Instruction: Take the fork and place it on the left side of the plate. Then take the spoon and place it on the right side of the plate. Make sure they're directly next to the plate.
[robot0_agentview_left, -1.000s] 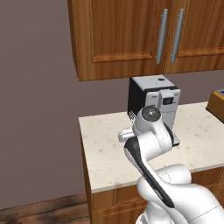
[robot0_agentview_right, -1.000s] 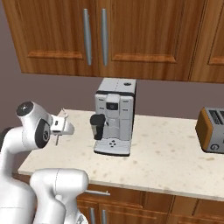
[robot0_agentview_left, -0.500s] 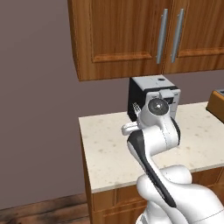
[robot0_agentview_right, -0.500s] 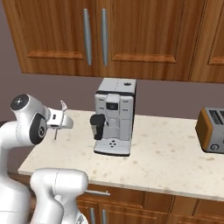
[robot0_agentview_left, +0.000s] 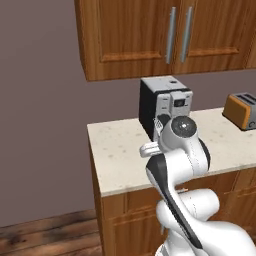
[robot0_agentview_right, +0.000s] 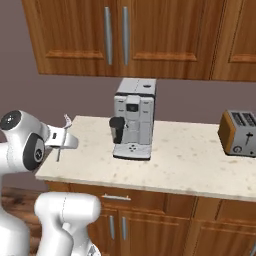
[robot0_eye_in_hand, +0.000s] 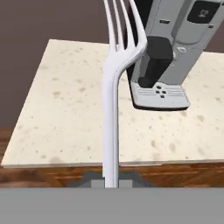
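While we hold the fork (robot0_eye_in_hand: 114, 87) clamped by its handle between the closed jaws of the gripper (robot0_eye_in_hand: 110, 180), it is carried in the air above the front left corner of the counter (robot0_agentview_right: 190, 160), tines pointing away from the hand. In the right base view the fork (robot0_agentview_right: 62, 140) shows as a thin sliver at the wrist, over the counter's left edge.

Compared with a second ago, we have swung the arm upward and to the left, and both base views have shifted as a whole, so the base has moved as well; the coffee machine (robot0_agentview_right: 133, 118) and the toaster (robot0_agentview_right: 239, 132) now sit higher in both. The grip itself has not changed.

We judge that the fork is picked and in transport, so the first half of the task is under way. We see no plate on this stretch of counter, nor the spoon, so the placing spot lies elsewhere and more travel is likely before we can lower the fork.
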